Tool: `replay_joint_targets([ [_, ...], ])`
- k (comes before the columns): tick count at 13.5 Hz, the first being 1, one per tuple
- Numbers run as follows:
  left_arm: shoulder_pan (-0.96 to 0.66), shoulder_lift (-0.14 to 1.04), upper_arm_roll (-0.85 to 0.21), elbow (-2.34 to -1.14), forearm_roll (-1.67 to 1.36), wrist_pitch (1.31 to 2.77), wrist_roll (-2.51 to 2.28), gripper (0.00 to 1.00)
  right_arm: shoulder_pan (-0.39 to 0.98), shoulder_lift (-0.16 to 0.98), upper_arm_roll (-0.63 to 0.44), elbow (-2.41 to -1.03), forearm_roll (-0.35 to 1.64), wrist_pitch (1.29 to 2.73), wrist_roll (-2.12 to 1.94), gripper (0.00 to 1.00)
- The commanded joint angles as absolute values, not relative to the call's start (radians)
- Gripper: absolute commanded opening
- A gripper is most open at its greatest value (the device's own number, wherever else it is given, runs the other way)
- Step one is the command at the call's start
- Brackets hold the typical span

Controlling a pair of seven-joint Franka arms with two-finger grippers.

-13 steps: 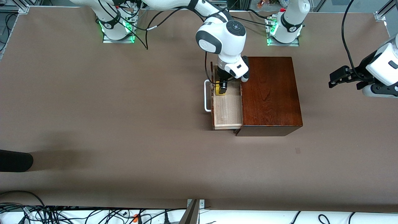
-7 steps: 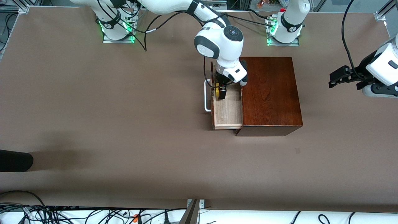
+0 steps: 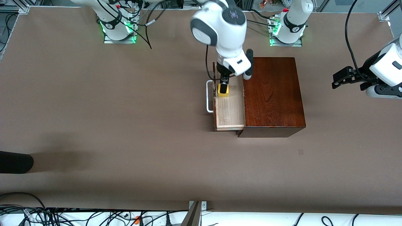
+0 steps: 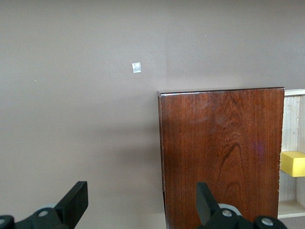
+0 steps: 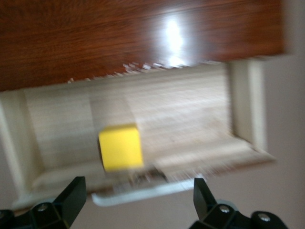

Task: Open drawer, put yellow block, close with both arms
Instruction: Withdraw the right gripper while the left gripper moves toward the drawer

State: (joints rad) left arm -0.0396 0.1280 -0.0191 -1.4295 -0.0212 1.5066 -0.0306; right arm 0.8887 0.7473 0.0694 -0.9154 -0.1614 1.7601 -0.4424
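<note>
Since release, right gripper was raised wide open over yellow block in drawer; left gripper, open, was parked; handle should be pushed squarely.

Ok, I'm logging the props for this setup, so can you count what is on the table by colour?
Yellow: 1, the yellow block lying in the open drawer.
Dark reddish-brown: 1, the wooden box that the drawer belongs to.
White: 1, the handle on the drawer front.
Total: 3, or 2 separate things, since the handle is part of the box.
</note>
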Motion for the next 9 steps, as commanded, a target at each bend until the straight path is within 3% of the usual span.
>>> replay_joint_targets([
  [1, -0.046, 0.139, -0.014, -1.410, -0.032, 1.514, -0.020, 1.00, 0.787, 0.594, 0.061, -0.933, -0.147, 1.633, -0.459, 1.00],
  [4, -0.064, 0.170, -0.021, -1.384, -0.043, 1.514, -0.005, 1.00, 0.681, 0.508, -0.030, -0.934, -0.137, 1.586, -0.469, 1.00],
  [9, -0.207, 0.210, -0.087, -1.382, -0.041, 1.574, -0.003, 1.00, 0.407, 0.445, -0.035, -0.942, 0.017, 1.588, -0.472, 1.00],
])
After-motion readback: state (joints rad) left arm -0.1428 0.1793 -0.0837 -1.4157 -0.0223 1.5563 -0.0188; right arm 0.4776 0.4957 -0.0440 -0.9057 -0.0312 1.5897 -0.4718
